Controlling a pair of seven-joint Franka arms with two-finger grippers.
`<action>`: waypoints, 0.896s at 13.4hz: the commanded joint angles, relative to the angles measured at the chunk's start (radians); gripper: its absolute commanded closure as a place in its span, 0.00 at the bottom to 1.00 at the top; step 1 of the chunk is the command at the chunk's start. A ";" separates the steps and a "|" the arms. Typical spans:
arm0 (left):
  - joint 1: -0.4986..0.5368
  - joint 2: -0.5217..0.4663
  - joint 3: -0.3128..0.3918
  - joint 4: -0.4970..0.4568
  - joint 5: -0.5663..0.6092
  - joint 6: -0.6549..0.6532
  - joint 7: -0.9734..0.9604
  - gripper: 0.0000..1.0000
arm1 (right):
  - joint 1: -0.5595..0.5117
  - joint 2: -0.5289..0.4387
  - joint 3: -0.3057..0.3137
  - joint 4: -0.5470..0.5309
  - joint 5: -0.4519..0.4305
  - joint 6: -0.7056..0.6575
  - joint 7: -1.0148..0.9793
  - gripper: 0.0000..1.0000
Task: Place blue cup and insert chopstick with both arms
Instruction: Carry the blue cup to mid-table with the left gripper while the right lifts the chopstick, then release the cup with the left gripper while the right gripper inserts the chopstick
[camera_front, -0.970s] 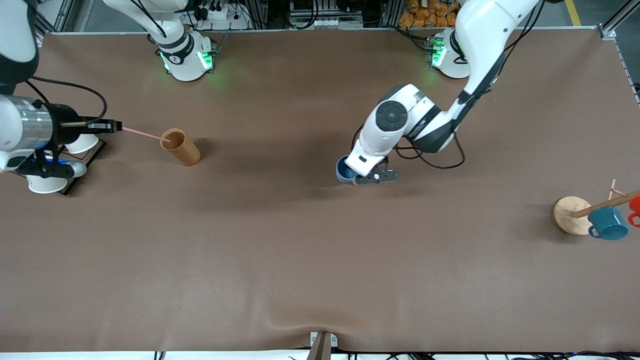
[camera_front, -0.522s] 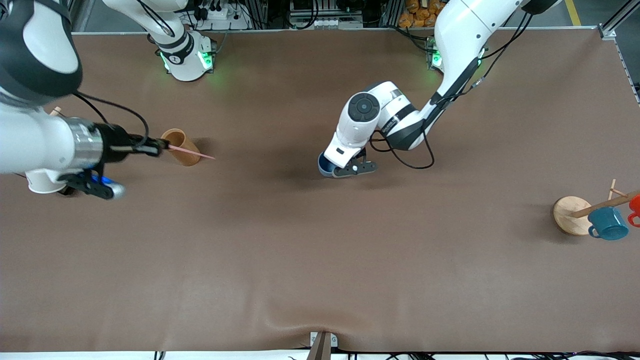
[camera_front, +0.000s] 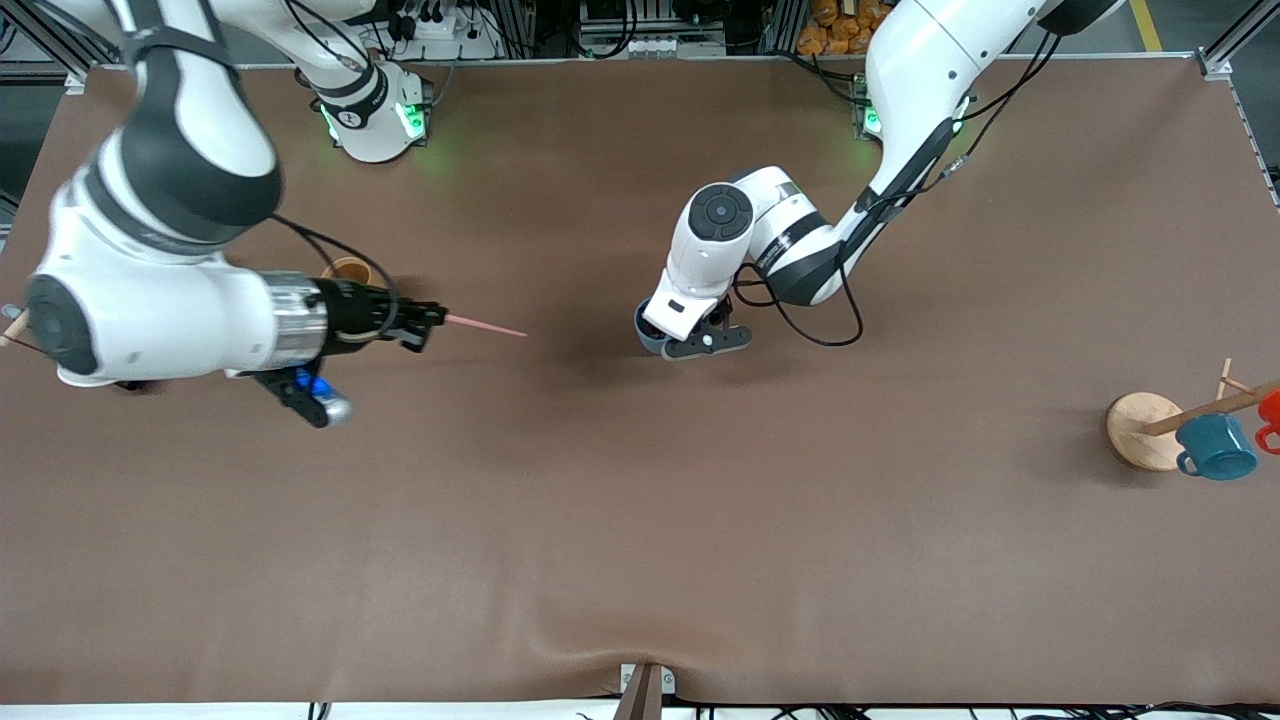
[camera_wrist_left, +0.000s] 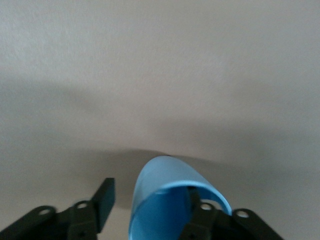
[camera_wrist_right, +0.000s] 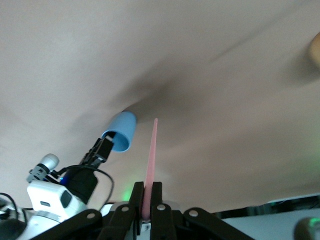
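The blue cup (camera_front: 646, 336) is at the middle of the table under my left wrist, its base toward the tabletop. In the left wrist view the cup (camera_wrist_left: 165, 205) has one finger (camera_wrist_left: 193, 197) inside it and the other finger (camera_wrist_left: 105, 195) outside, clear of its wall. My left gripper (camera_wrist_left: 149, 191) is open around the cup's wall. My right gripper (camera_front: 430, 318) is shut on the pink chopstick (camera_front: 487, 326), which points steeply down, slanting toward the cup's side. The right wrist view shows the chopstick (camera_wrist_right: 151, 150) pinched between the jaws and the cup (camera_wrist_right: 120, 131) ahead.
The tan holder (camera_front: 350, 268) stands partly hidden by my right arm. A mug rack with a round wooden base (camera_front: 1138, 432), a teal mug (camera_front: 1215, 447) and a red mug (camera_front: 1270, 410) is at the left arm's end.
My right arm has swung from the tan holder toward the table's middle with the chopstick. My left arm carried the cup toward the right arm's end, then nearly stopped.
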 joint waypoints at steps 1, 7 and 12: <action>0.012 -0.105 0.001 0.007 0.015 -0.074 -0.034 0.00 | 0.051 0.008 -0.004 -0.055 0.067 0.092 0.106 1.00; 0.075 -0.175 -0.003 0.171 0.014 -0.340 -0.009 0.00 | 0.138 0.008 -0.002 -0.078 0.084 0.169 0.193 1.00; 0.200 -0.213 -0.003 0.251 -0.086 -0.456 0.263 0.00 | 0.196 0.016 -0.002 -0.084 0.124 0.250 0.259 1.00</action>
